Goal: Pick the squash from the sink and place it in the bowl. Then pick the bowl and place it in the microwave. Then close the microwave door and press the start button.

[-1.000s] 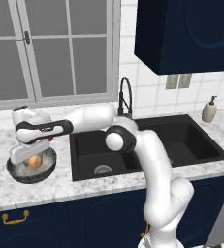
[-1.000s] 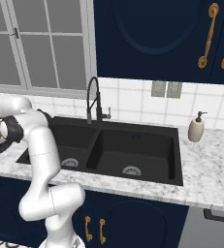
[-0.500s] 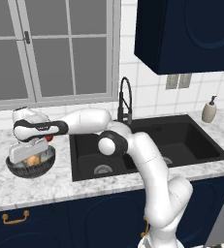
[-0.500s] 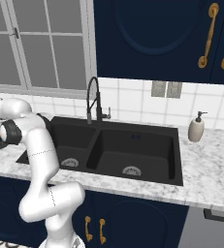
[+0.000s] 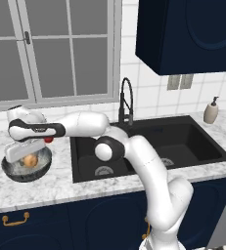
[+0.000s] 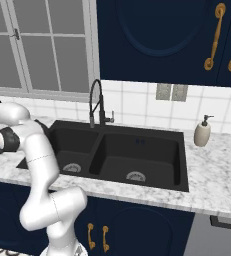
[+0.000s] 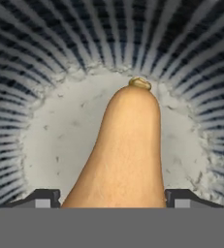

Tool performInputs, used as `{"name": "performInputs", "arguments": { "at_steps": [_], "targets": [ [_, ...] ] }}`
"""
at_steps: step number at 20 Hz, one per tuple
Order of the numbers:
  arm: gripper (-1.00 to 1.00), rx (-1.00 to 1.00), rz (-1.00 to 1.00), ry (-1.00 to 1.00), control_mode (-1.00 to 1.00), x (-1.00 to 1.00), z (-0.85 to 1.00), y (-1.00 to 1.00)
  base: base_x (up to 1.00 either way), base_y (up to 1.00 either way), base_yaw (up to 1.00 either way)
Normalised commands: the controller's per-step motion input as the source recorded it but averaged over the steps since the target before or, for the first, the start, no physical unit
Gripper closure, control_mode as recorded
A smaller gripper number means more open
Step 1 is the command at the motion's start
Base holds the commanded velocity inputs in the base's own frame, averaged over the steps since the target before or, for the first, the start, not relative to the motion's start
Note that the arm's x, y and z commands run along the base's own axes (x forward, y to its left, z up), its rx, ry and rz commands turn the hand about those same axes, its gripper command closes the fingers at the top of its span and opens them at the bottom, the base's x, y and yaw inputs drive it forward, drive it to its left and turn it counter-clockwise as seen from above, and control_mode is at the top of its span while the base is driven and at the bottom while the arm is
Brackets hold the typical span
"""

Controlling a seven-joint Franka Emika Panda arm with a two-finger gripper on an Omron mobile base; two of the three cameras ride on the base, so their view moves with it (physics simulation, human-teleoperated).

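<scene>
The sink [image 5: 148, 141] sits to my right; on the counter [image 5: 60, 188] to its left is the bowl [image 5: 26, 168] with the squash [image 5: 30, 160] lying inside it, and my gripper [image 7: 111, 198] hangs low over the bowl with jaws closed on the squash, still holding it. A second ago my hand was about as low, a little further right, and the squash sat between my fingers; it still does. The bowl looks rigid, smooth and fairly light, so I'd judge the rim the place to pinch
</scene>
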Motion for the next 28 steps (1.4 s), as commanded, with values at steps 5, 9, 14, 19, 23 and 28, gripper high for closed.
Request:
{"name": "performInputs", "arguments": {
  "at_steps": [5, 9, 14, 19, 23, 28],
  "targets": [
    [-1.00, 0.00, 0.00, -0.17, -1.00, -0.19, 0.23, 0.00, 0.00, 0.00, 0.00],
    [-1.00, 0.00, 0.00, -0.15, -1.00, -0.38, 0.26, -0.03, 0.00, 0.00, 0.00],
    [-1.00, 0.04, -0.02, -0.10, -1.00, -0.57, 0.25, -0.53, 0.00, 0.00, 0.00],
    [-1.00, 0.12, -0.01, -0.07, -1.00, -0.19, 0.33, -0.63, 0.00, 0.00, 0.00],
    [-1.00, 0.09, -0.01, 0.00, -1.00, 0.00, 0.02, -0.53, 0.00, 0.00, 0.00],
    [-1.00, 0.20, -0.01, 0.00, -1.00, 0.00, 0.00, -0.60, 0.00, 0.00, 0.00]
  ]
}}
